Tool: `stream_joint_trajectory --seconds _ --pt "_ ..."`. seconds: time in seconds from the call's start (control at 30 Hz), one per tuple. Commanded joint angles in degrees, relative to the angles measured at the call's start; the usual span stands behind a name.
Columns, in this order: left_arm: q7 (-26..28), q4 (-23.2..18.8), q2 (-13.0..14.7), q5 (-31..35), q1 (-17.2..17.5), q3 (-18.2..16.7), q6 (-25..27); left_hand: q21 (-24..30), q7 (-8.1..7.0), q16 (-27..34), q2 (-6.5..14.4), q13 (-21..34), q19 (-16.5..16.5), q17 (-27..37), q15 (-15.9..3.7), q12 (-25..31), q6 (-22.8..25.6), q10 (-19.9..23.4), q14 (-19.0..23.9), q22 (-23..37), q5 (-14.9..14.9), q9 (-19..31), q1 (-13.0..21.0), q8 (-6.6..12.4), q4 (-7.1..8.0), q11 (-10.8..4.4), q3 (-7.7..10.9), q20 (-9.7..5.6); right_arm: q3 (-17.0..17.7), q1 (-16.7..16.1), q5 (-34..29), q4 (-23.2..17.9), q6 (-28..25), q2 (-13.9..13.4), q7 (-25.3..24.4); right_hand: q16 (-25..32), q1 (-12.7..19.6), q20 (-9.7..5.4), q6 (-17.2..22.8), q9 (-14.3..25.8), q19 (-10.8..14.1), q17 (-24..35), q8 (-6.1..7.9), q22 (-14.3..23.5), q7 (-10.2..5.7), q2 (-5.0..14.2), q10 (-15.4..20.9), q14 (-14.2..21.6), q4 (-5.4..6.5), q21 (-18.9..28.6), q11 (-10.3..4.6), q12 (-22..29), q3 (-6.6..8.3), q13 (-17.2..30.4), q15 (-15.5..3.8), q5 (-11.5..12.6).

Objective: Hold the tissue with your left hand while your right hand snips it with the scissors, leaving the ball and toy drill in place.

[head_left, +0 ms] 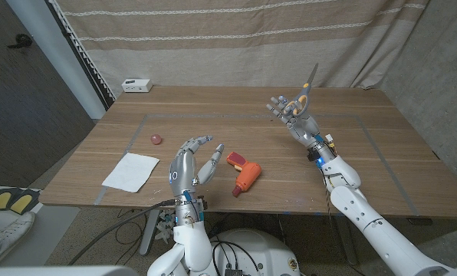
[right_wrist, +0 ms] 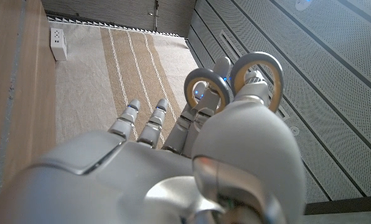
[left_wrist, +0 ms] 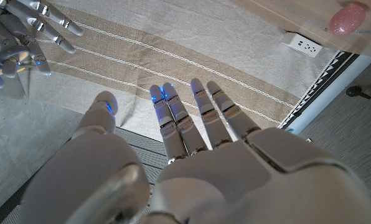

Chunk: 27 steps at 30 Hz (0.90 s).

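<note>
A white tissue (head_left: 131, 170) lies flat near the table's front left edge. My left hand (head_left: 192, 161) is raised just right of it, fingers spread, holding nothing; the left wrist view shows its fingers (left_wrist: 192, 118) apart. My right hand (head_left: 294, 115) is lifted over the table's right half and grips the scissors (head_left: 308, 86), blades pointing up. The scissors' grey and yellow finger rings (right_wrist: 235, 81) sit at the fingers of my right hand (right_wrist: 173, 162). A small pink ball (head_left: 156, 139) lies behind the tissue. The orange toy drill (head_left: 244, 172) lies between the hands.
A white power strip (head_left: 137, 85) sits at the table's far left edge, in front of the striped curtain. Grey tape lines (head_left: 251, 116) mark a rectangle on the wooden table (head_left: 382, 161). The ball (left_wrist: 347, 18) and power strip (left_wrist: 304, 45) also appear in the left wrist view.
</note>
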Motion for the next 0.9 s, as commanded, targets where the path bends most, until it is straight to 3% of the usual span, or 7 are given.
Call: stream_joint_trajectory --seconds 0.03,0.23,0.33,0.4,0.5,0.67,0.9 --pt "0.0 0.2 0.0 -0.2 -0.2 0.0 -0.4 -0.2 -0.03 0.2 -0.1 -0.1 0.2 0.1 -9.08 0.0 0.3 0.5 0.5 0.1 -0.2 -0.1 0.5 -0.04 0.04 0.22 0.38 -5.05 -0.2 0.0 -0.6 0.1 0.9 -0.2 -0.6 0.2 1.8 0.01 0.9 0.1 0.1 0.2 -0.07 0.1 -0.51 1.25 -0.1 -0.3 0.24 0.2 -0.27 -0.1 0.12 0.3 -7.74 0.1" --pt "0.0 0.5 -0.1 -0.2 0.0 -0.1 -0.6 -0.2 -0.09 0.2 -0.1 -0.1 0.2 0.1 -9.08 -0.1 0.4 0.5 0.5 0.1 -0.2 -0.1 0.5 -0.08 0.03 0.2 0.4 -5.02 -0.2 0.2 -0.2 0.2 0.7 0.0 -0.6 0.3 2.0 -0.04 0.3 0.0 0.2 0.2 -0.44 0.1 -0.99 1.09 -0.3 -0.3 0.21 0.3 -0.22 -0.1 0.14 0.4 -7.82 0.1" --pt "0.0 0.6 -0.3 -0.2 -0.1 -0.3 -0.8 -0.2 -0.17 0.2 -0.1 -0.1 0.2 0.1 -9.08 -0.1 0.5 0.5 0.5 0.1 -0.3 -0.1 0.5 -0.12 0.03 0.19 0.42 -5.01 -0.3 0.4 0.5 0.2 0.2 0.1 -0.2 0.6 1.2 0.14 1.1 0.0 0.3 0.3 -0.23 0.1 -0.5 1.02 0.0 0.1 0.76 0.4 -0.13 0.0 -0.15 0.5 -7.46 -0.1" --pt "0.0 0.7 -0.3 -0.3 -0.2 -0.2 -0.8 -0.2 -0.16 0.2 -0.1 -0.1 0.2 0.1 -9.08 -0.1 0.5 0.5 0.5 0.1 -0.3 -0.1 0.5 -0.13 0.02 0.18 0.43 -5.0 -0.3 0.4 0.2 0.1 0.3 0.1 -0.3 1.8 0.8 0.12 1.6 1.9 0.4 0.6 1.28 0.1 0.16 0.95 6.4 2.3 1.41 0.5 -0.22 3.3 -0.21 2.3 -8.71 -0.2" --pt "0.0 0.7 -0.2 -0.4 -0.5 0.0 -0.6 -0.2 -0.1 0.1 -0.1 -0.1 0.2 0.1 -9.08 -0.1 0.5 0.6 0.5 0.1 -0.3 -0.1 0.5 -0.16 0.02 0.2 0.45 -5.01 -0.4 0.5 -0.1 0.0 0.6 0.0 -0.3 2.7 1.2 0.09 1.1 2.6 1.0 1.2 2.0 0.1 0.08 1.05 10.1 3.7 1.43 0.7 -0.13 5.3 0.07 3.7 -8.92 -0.2" --pt "0.0 0.9 0.1 -0.8 -1.0 0.3 -0.7 -0.2 -0.14 0.1 -0.1 -0.1 0.2 0.1 -9.08 -0.1 0.6 0.7 0.5 0.1 -0.3 -0.1 0.6 -0.21 0.01 0.23 0.47 -5.01 -0.5 0.6 -0.1 -0.2 0.4 -0.1 -0.3 3.3 1.0 -0.61 -2.8 4.3 0.3 2.0 1.71 0.2 -1.63 2.09 8.8 3.8 2.06 0.4 -0.02 5.7 0.72 5.6 -9.0 -0.6" --pt "0.0 1.0 0.5 -1.2 -1.4 0.2 -1.1 -0.2 -0.22 0.1 -0.1 -0.1 0.2 0.1 -9.07 -0.2 0.6 0.8 0.5 0.1 -0.3 -0.1 0.6 -0.25 0.01 0.22 0.49 -5.01 -0.6 0.7 -0.3 -0.1 0.2 -0.4 -0.1 3.7 0.1 -0.68 -3.8 5.6 0.0 2.7 2.19 0.2 -2.2 2.76 8.6 3.9 3.22 0.4 -0.06 6.5 1.26 7.2 -9.05 -1.2"
